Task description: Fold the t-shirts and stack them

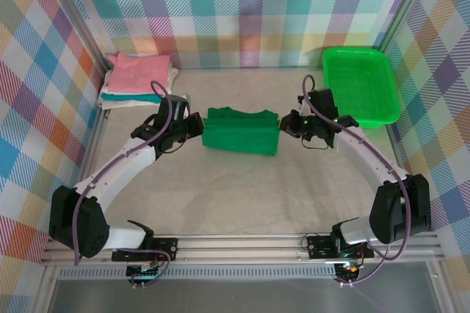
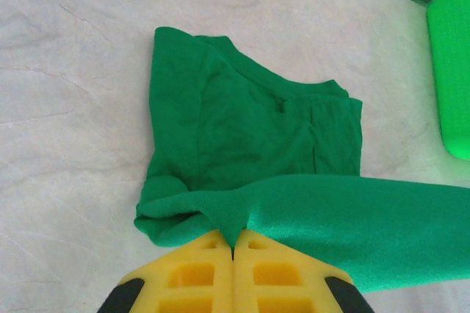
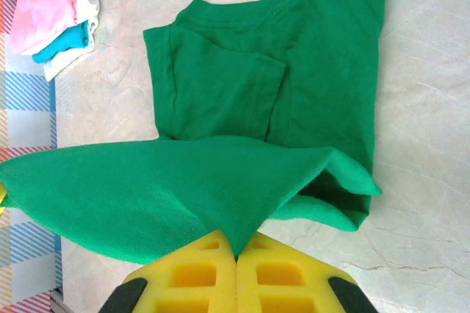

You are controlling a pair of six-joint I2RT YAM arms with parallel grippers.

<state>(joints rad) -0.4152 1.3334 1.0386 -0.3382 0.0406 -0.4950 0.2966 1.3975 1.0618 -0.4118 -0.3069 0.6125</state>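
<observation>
Your dark green t-shirt (image 1: 241, 131) lies long axis left to right, the folded stack (image 1: 139, 78) well beyond its far-left corner. Both the left gripper (image 2: 233, 238) and right gripper (image 3: 236, 245) clamp its lifted edge, apparently one hem, at opposite ends.

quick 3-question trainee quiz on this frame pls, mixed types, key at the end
1. True or false: the left hand and the right hand are each shut on an edge of the dark green t-shirt.
2. Where does the stack of folded shirts lie? A) in the far left corner of the table; B) at the near edge; C) under the dark green t-shirt.
3. What colour is the top shirt of that stack?
Key: 1 true; 2 A; 3 pink.
</observation>
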